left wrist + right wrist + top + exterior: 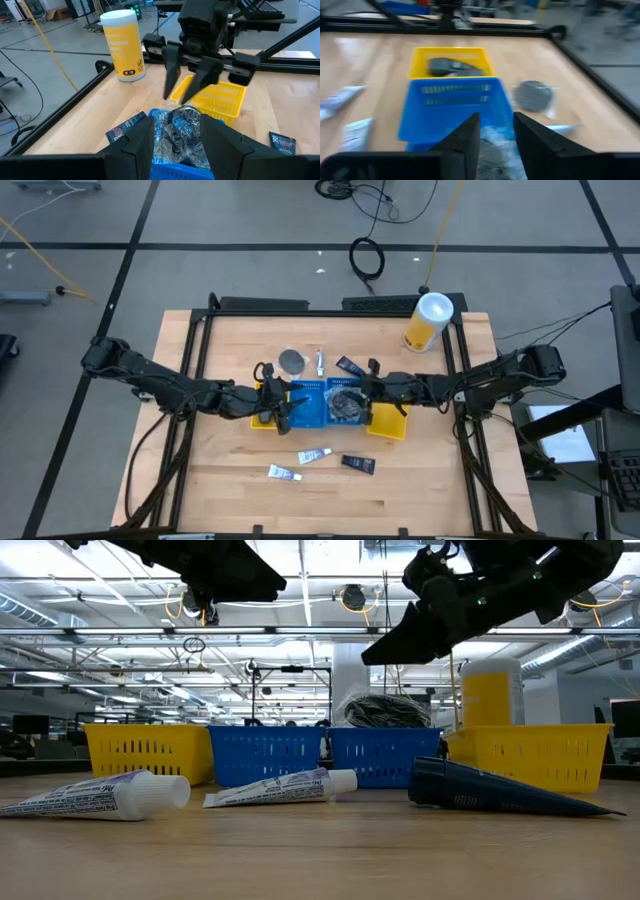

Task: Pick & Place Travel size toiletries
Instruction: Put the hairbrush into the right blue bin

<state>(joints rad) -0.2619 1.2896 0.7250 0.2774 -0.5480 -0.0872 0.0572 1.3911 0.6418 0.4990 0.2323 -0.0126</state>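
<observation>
right hand (pixel 184 82) hovers open above wrapped bundle (pixel 181 131) in blue bin (pixel 454 107).

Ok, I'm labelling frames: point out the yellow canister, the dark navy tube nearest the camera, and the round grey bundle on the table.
yellow canister (pixel 428 320), high view, white lid.
dark navy tube (pixel 500 792), low view, mid-body.
round grey bundle (pixel 291 360), high view, centre.

Two claws: left claw (pixel 283 406), right claw (pixel 362 387).
Four bins mid-tabletop: two blue bins (pixel 312 402), two yellow bins (pixel 390 423).
Two white tubes (pixel 314 456) near front edge; third white tube (pixel 319 363) behind bins.
Two dark navy packets (pixel 357 464): one front, one behind bins.
Two round grey-black bundles (pixel 291 360): one on tabletop, one in blue bin.
One yellow canister (pixel 428 322), back right corner.
</observation>
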